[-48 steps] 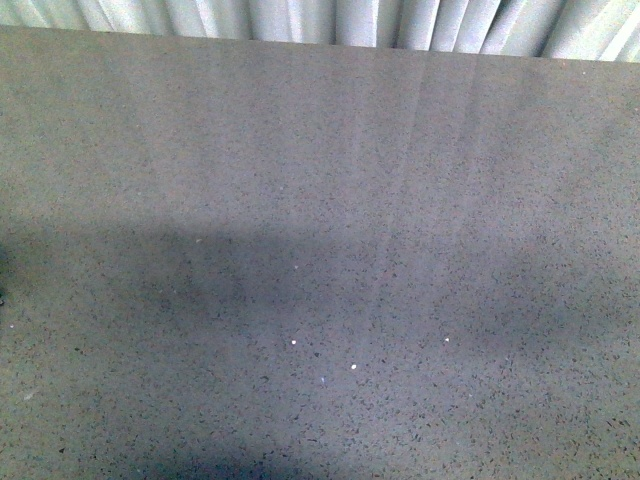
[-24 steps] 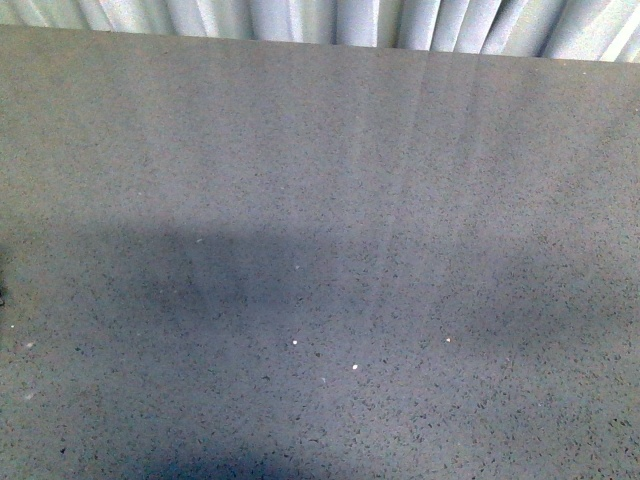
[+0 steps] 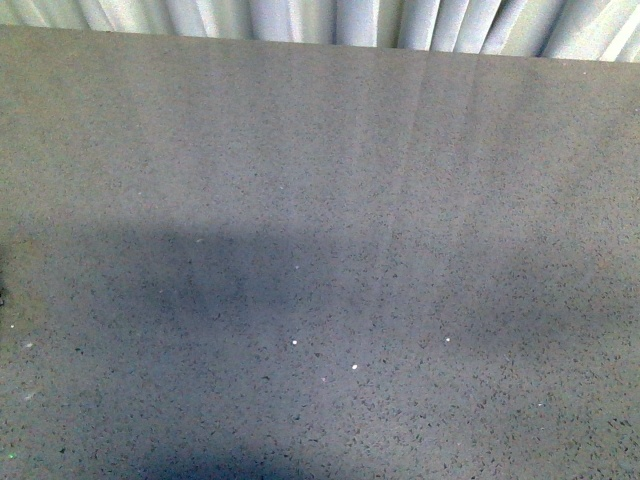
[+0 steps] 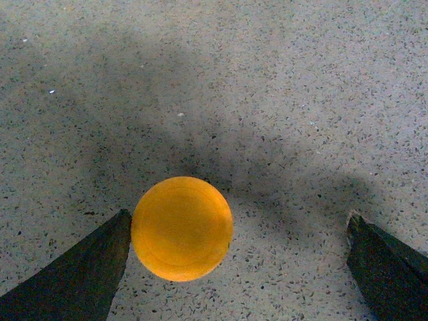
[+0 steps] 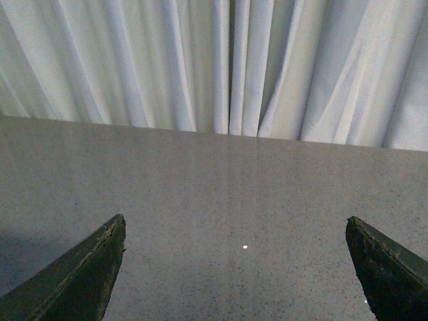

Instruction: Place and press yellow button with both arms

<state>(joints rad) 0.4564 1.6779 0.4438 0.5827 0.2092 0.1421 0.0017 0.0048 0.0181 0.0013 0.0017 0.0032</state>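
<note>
Standing cap-up, the yellow button (image 4: 182, 228) sits within the spread left pincer (image 4: 237, 221); right pincer (image 5: 235, 227) likewise gapes.

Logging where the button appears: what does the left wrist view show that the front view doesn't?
Only the left wrist view: the round orange-yellow button cap, close beside one dark flat finger of the open left gripper. Only the front view: pale pleated curtain beyond the table's far edge. Both: the grey speckled tabletop, partly shadowed.
</note>
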